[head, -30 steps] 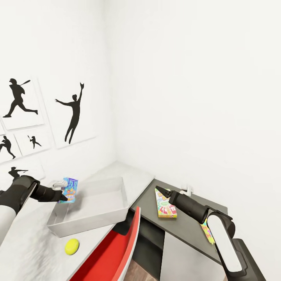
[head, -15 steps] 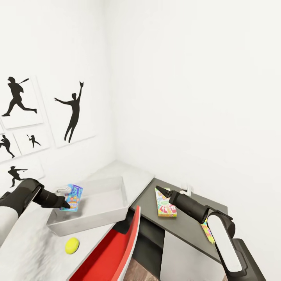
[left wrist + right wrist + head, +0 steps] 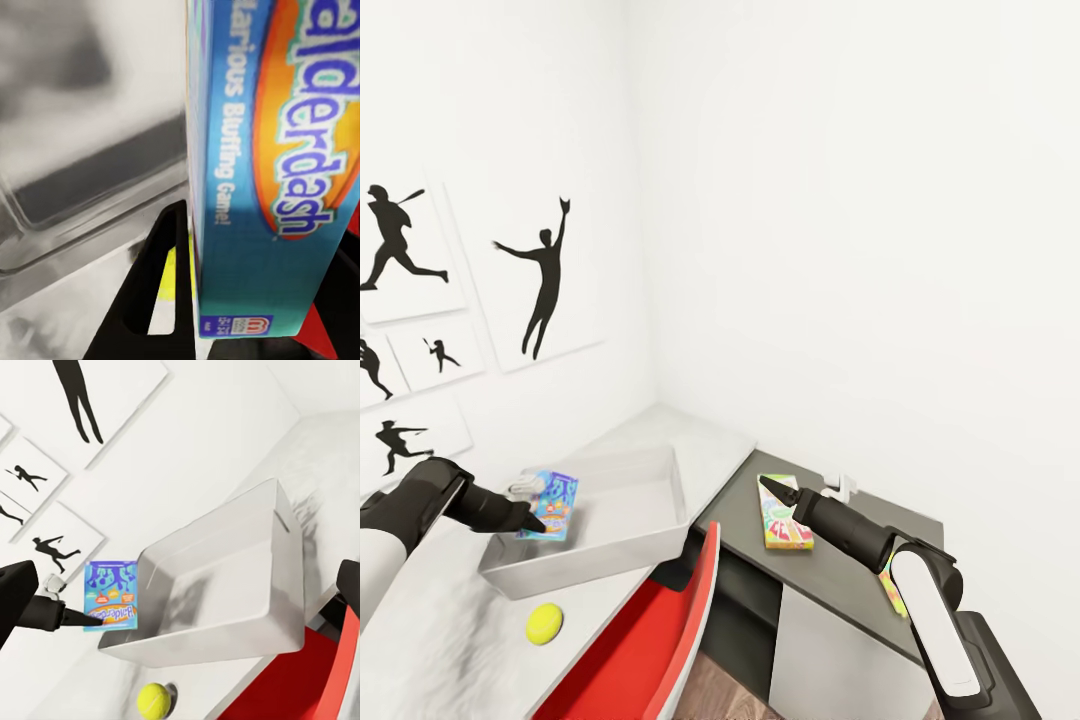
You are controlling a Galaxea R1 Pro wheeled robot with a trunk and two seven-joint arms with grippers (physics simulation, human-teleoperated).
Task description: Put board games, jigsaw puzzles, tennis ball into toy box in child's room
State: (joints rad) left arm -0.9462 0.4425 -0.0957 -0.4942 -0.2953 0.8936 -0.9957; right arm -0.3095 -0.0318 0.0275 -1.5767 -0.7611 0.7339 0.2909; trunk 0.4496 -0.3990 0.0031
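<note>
Your left gripper [image 3: 538, 519] is clamping the blue game [image 3: 551, 505] over the near end of the toy box [image 3: 645, 520]. Your right gripper [image 3: 768, 487] is hovering by the pale game [image 3: 781, 513] on the dark desk corner [image 3: 830, 575]; its jaw state can't be told. The ball [image 3: 544, 623] is lying before the box.

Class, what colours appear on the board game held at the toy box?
The board game is blue with an orange oval and pale lettering, clearest in the left wrist view.

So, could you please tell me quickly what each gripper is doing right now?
Left gripper: closed on the thin blue and orange board game box, at the light grey toy box.
Right gripper: cannot be told; above the pale green-edged box.
</note>
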